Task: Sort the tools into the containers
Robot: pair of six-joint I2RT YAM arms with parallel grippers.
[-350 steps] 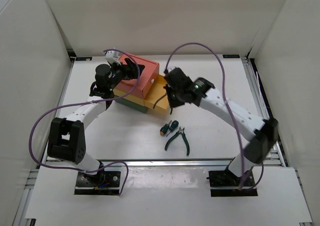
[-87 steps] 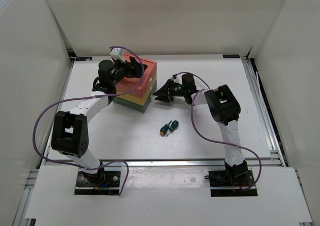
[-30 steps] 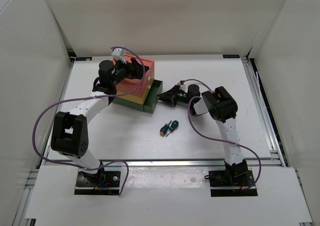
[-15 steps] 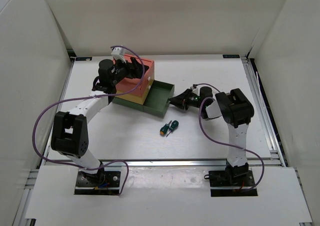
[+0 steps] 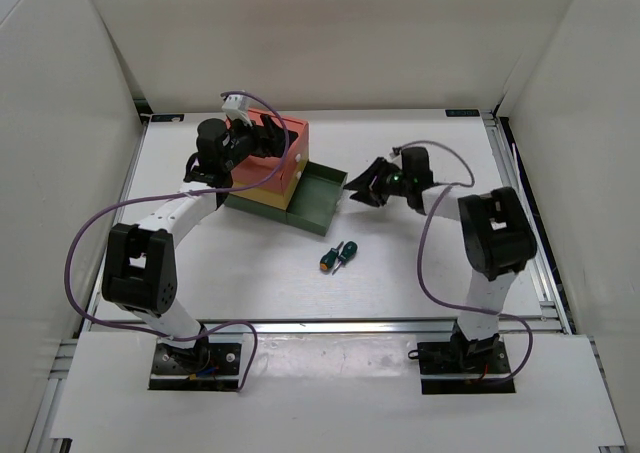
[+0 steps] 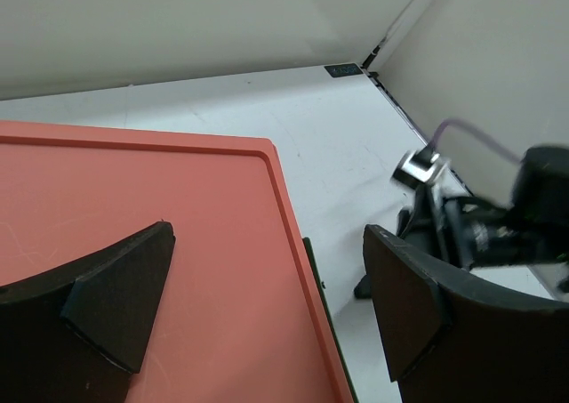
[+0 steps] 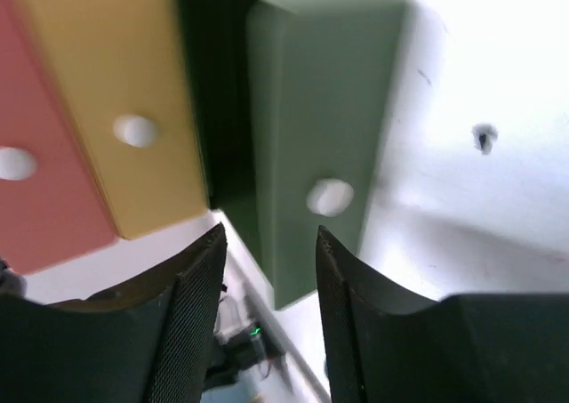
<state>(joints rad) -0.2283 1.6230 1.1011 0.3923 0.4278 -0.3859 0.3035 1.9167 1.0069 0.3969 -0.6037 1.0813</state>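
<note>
There, right fingers [image 7: 191, 332] stood parted, empty, facing the open green drawer [image 7: 311, 109]; left fingers [image 6: 116, 296] gaped empty above the salmon box [image 6: 178, 225].

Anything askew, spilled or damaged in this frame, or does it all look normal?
Nothing stands out. The dark green drawer juts out of the stack, apparently opened on purpose; two screwdrivers lie loose on the table near it.

The left gripper's [image 6: 267, 243] two black fingers [image 6: 116, 305] stand spread wide, one over the salmon-red box top [image 6: 133, 181], the other past its right edge, with the white table [image 6: 338, 127] beyond and the blurred right arm [image 6: 498, 234] trailing a purple cable [image 6: 471, 136].
</note>
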